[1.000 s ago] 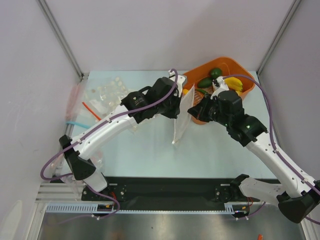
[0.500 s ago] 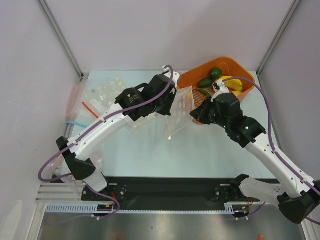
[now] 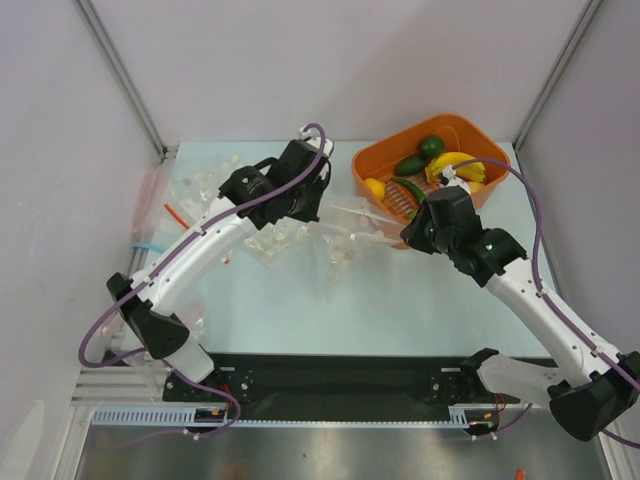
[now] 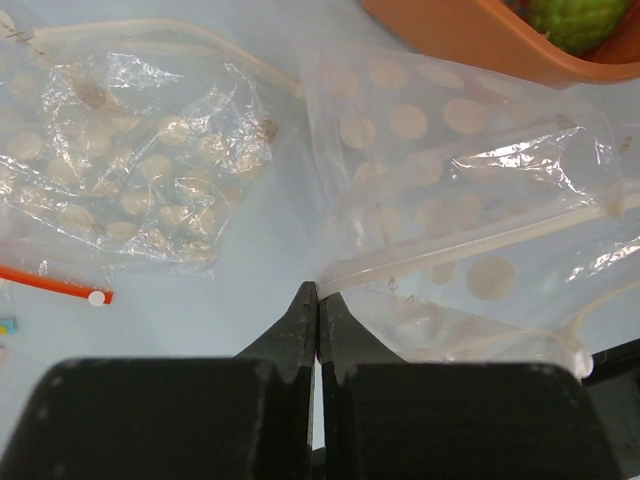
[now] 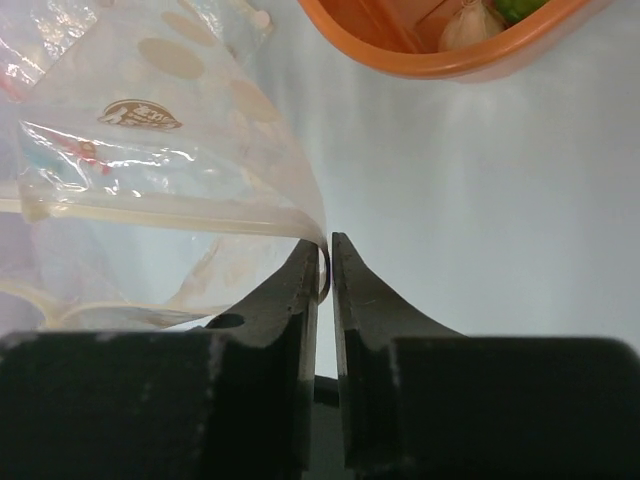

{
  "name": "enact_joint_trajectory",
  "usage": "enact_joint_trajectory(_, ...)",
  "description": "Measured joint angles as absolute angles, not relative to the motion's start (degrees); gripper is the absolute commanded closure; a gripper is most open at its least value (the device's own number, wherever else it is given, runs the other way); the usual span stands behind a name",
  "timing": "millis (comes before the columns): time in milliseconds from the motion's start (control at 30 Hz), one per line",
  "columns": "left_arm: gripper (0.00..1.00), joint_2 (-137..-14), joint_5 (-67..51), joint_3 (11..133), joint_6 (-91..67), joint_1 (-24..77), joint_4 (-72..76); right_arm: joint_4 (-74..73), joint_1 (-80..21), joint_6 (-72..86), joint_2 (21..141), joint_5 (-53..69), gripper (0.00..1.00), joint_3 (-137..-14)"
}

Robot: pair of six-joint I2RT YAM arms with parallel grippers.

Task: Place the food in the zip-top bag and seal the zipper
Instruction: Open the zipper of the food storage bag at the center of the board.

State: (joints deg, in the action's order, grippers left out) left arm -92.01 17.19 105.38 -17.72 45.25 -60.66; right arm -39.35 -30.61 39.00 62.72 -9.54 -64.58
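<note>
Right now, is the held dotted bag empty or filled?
Empty: the dotted bag, pinched by the left gripper and right gripper, shows only clear film; the food lies in the orange basket.

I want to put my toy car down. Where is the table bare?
The biggest bare patch of table is in front, between the two arms and the clear plastic zip-top bag with white dots. It is crowded by the orange plastic basket, by the crumpled clear bags far left, and mid-table, where the left claw and right claw pinch that bag.
</note>
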Motion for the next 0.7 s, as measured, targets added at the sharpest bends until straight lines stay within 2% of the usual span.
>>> enact_joint_trajectory(100,1.0,-91.5,17.1,104.88,-17.32,44.27,-60.66,-39.35,-30.59,39.0,63.13,-9.85,0.7,-64.69)
enact_joint_trajectory(133,1.0,-91.33,17.04,104.86,-17.08,44.01,-60.64,-39.27,-30.48,38.81,63.35,-9.67,0.53,-64.77)
enact_joint_trajectory(267,1.0,-90.13,16.43,104.84,-16.14,43.22,-60.49,-38.44,-29.61,36.27,64.12,-6.85,0.34,-65.14)
enact_joint_trajectory(433,1.0,-89.89,15.75,105.19,-15.57,42.92,-60.01,-34.04,-28.82,32.38,65.6,1.69,0.25,-66.37)
enact_joint_trajectory(700,1.0,-95.22,17.21,112.33,-12.34,42.83,-61.1,-26.26,-23.97,29.34,66.32,11.44,0.25,-68.38)
